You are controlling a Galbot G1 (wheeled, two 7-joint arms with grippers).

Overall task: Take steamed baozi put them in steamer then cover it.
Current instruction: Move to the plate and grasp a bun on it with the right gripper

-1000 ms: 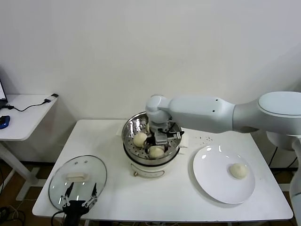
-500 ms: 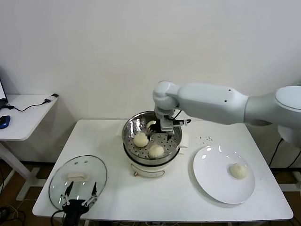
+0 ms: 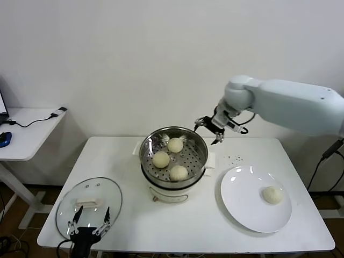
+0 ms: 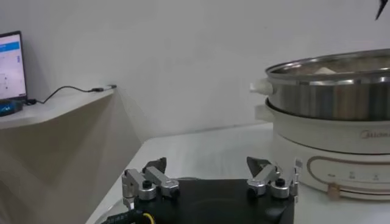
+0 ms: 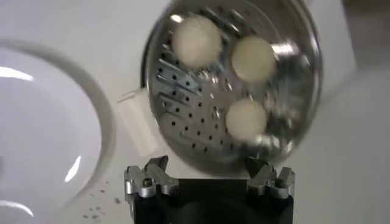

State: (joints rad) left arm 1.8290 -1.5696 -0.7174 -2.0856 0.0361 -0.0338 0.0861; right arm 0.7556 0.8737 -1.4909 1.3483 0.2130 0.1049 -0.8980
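1. Right gripper (image 3: 209, 131) has lifted out of the steamer (image 3: 146, 156) and swung up behind its far rim, toward the wall; a second ago it was down inside the basket. Jaws spread wide, nothing between them.
2. Third bun now lies free at the back of the basket, where the arm hid it before. My reading: it was let go there and the arm is clearing off so nothing gets knocked.
3. Count, steamed baozi: four. Three in the steamer — back bun (image 3: 174, 144), left bun (image 3: 160, 159), front bun (image 3: 178, 172) — apart from one another on the perforated floor; the right wrist view shows the same three (image 5: 253, 58). Fourth baozi (image 3: 272, 194) sits alone on the white plate (image 3: 242, 188), to the steamer's right on the tabletop (image 3: 215, 231).
4. Count, others: one steamer, one plate, one cover.
5. Cover (image 3: 88, 207) lies flat on the tabletop, front-left of the steamer, white handle up — ready for a grasp from above, probably.
6. Left gripper (image 3: 88, 224) hangs just in front of the cover's near edge, jaws released, empty; waiting, by the look.
7. Judgement: one bun left to carry, then the cover goes on. Free space remains on the right of the basket.
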